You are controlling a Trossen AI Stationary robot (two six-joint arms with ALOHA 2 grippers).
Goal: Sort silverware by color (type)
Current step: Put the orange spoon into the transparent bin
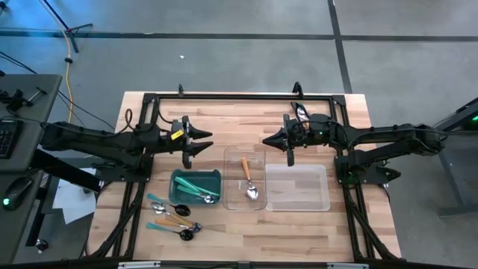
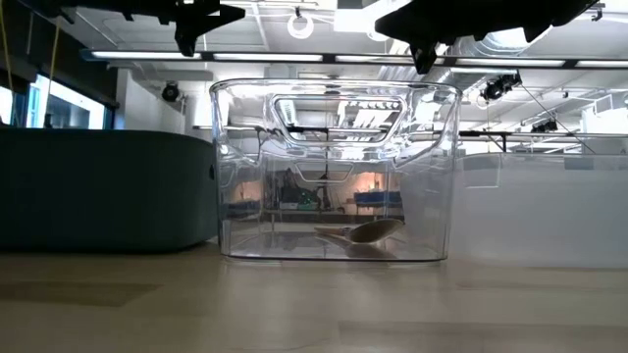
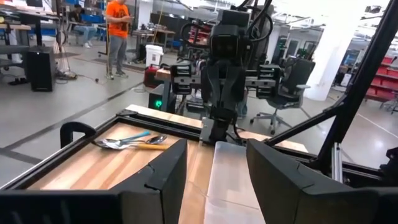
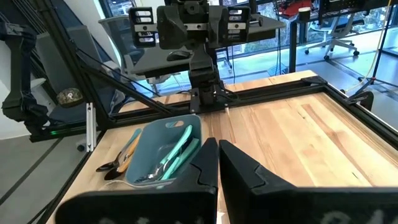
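Observation:
The silverware lies in four places, one of them on the wood at the back right, by the right arm. Teal-handled spoons [image 1: 198, 190] rest in the teal bin [image 1: 175, 187]. One orange-handled spoon [image 1: 249, 179] lies flat in a clear tray [image 1: 228, 179]. Several loose spoons [image 1: 173, 217] with teal and orange handles lie on the wood near the front left. My left gripper [image 1: 202, 143] hovers open and level above the table, beyond the bin. My right gripper [image 1: 267, 140] hovers shut, facing the left one, above the clear tray's far end. In the wrist views the left fingers [image 3: 216, 146] stand apart and the right fingers [image 4: 217, 144] are together; neither holds anything.
A second clear tray [image 1: 297, 187] stands to the right of the first. A black metal frame [image 1: 239, 96] runs along the table's far edge and sides. Bare wood lies at the front right. In the low view the spoon [image 2: 361, 233] shows through the tray wall.

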